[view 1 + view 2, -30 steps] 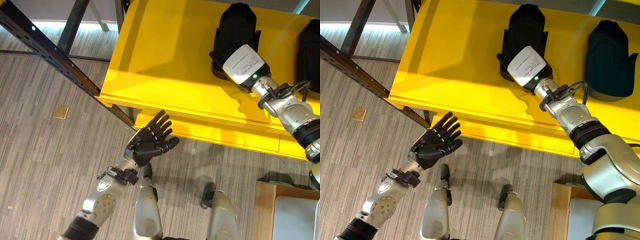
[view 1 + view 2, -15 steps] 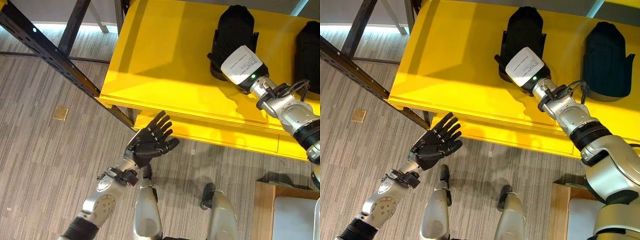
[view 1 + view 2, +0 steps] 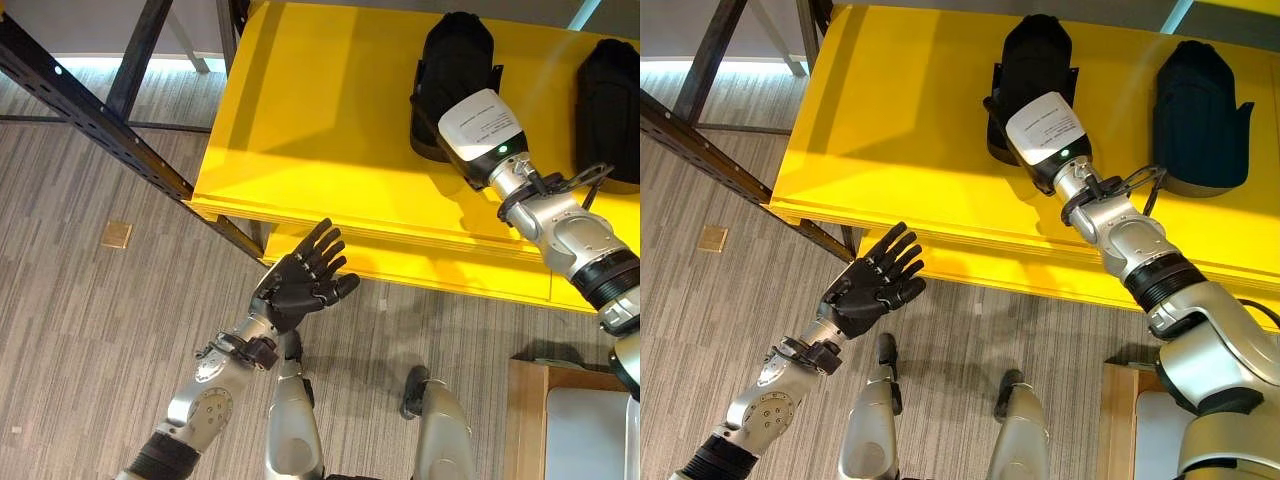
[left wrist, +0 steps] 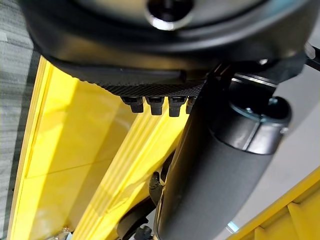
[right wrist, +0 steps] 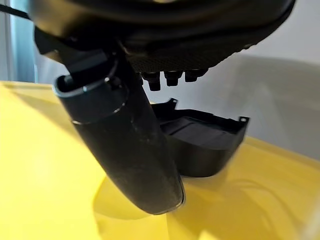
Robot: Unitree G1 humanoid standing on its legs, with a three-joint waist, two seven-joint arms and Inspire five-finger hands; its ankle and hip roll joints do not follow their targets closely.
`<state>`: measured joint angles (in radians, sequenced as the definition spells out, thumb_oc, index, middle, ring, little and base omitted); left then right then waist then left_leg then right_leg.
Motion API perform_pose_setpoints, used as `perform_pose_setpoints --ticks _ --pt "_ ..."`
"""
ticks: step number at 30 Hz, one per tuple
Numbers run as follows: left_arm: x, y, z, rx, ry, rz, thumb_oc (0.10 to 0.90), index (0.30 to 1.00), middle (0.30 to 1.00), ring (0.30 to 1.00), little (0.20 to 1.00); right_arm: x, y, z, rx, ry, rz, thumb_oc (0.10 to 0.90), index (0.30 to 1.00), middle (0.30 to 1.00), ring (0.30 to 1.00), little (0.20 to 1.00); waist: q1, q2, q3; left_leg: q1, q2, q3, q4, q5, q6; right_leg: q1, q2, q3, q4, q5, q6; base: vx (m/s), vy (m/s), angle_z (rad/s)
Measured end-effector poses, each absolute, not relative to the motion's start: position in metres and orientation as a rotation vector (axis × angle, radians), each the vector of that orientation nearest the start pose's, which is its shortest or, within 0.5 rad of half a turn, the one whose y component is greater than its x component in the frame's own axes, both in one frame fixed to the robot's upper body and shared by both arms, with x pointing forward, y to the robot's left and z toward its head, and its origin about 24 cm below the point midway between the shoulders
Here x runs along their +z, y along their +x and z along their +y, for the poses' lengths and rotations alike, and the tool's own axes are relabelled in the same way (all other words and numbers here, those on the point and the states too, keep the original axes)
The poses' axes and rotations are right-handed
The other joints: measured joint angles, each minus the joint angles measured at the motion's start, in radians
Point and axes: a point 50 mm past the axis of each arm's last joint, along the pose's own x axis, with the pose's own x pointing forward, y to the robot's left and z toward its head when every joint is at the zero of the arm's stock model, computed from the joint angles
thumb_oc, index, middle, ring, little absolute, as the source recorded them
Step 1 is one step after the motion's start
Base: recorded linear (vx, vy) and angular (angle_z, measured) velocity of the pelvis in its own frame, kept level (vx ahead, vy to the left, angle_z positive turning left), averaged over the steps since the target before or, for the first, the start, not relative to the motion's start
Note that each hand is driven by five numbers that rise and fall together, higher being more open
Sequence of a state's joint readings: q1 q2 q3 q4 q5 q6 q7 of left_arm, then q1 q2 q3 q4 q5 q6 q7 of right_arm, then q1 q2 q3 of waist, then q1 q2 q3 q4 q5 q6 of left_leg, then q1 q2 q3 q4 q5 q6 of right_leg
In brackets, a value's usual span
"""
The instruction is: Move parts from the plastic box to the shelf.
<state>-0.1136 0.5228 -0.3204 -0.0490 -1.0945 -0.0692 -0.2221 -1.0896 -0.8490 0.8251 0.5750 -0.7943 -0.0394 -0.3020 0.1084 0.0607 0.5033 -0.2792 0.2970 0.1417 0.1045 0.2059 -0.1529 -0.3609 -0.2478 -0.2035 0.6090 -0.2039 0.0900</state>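
Note:
Two black moulded parts lie on the yellow shelf (image 3: 300,120). One part (image 3: 452,55) lies near the shelf's middle, the other part (image 3: 1200,100) further right. My right hand (image 3: 1045,130) reaches over the shelf and rests at the near end of the middle part, its white-labelled back turned up. In the right wrist view its thumb (image 5: 125,145) is straight and the part (image 5: 205,140) lies on the shelf just past it, not gripped. My left hand (image 3: 300,280) hovers open and holds nothing, below the shelf's front edge and over the floor.
A dark perforated rack beam (image 3: 100,120) runs diagonally at the left, down to the shelf's corner. A wooden frame (image 3: 525,420) with a pale box (image 3: 590,430) inside stands at the lower right. A small tan square (image 3: 116,234) lies on the striped floor.
The whole view has shifted a little, so the camera has moved. My right hand stays at the middle part's near end. The left hand has hardly moved.

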Motion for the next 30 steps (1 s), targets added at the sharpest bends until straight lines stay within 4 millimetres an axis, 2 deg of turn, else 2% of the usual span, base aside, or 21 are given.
perform_pose_setpoints --ticks 22,30 --pt "0.082 0.262 0.153 -0.499 -0.601 -0.049 0.9 1.0 1.0 1.0 1.0 0.228 0.373 -0.176 -0.005 -1.919 -0.738 0.9 1.0 1.0 1.0 1.0 -0.013 0.0 0.0 0.001 0.0 0.004 -0.005 0.0 0.0 -0.001 0.001 0.001 -0.004 0.0 0.0 0.0 0.0 0.0" --pt "0.082 0.262 0.153 -0.494 -0.603 -0.05 0.9 1.0 1.0 1.0 1.0 0.225 0.356 -0.166 -0.108 -1.729 -0.915 0.9 1.0 1.0 1.0 1.0 -0.028 0.0 0.0 0.002 0.0 0.007 -0.006 -0.001 0.0 -0.001 0.003 0.004 -0.009 0.002 0.0 0.0 0.0 0.0"
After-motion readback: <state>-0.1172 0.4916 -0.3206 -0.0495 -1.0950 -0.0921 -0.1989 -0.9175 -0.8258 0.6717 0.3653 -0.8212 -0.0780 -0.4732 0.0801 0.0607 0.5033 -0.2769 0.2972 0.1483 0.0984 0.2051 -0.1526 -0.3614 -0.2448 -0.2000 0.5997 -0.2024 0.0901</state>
